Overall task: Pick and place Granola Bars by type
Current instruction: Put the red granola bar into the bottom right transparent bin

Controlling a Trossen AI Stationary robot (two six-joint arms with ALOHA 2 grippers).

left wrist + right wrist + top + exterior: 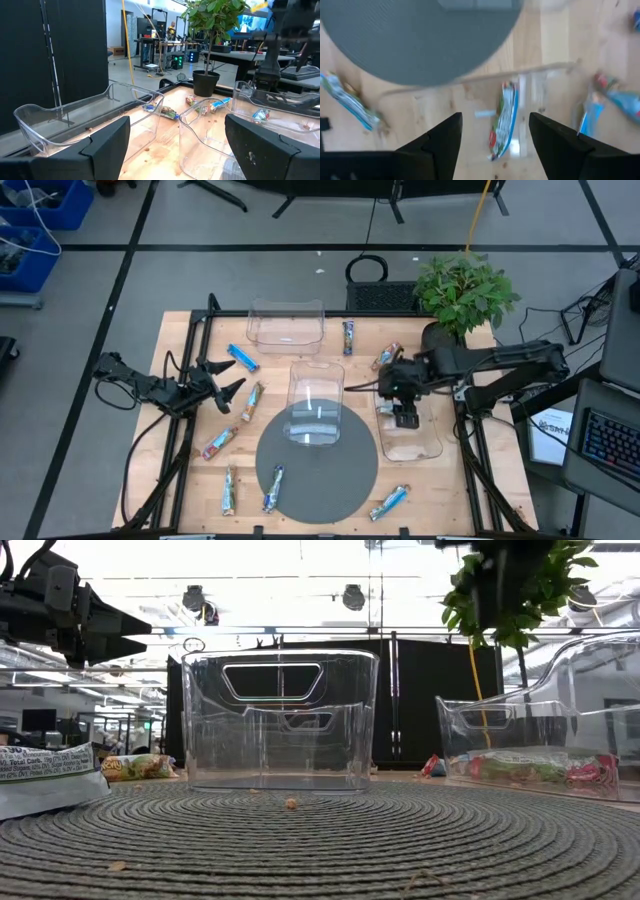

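High view: the right gripper [404, 416] hangs over the clear bin [410, 442] on the table's right side, jaws parted and holding nothing. Directly below its fingers, the right wrist view shows a white and blue granola bar [503, 123] with red and green markings lying flat on the floor of that bin. The left gripper [228, 381] waits above the left part of the wooden table [450, 490], jaws spread wide and empty. Other Granola Bars [243, 358] lie scattered on the wood around a round grey mat [350, 475], on which a second clear bin [316, 402] stands. A third bin [287, 323] sits near the far edge, well to the left of a potted plant [465, 288].
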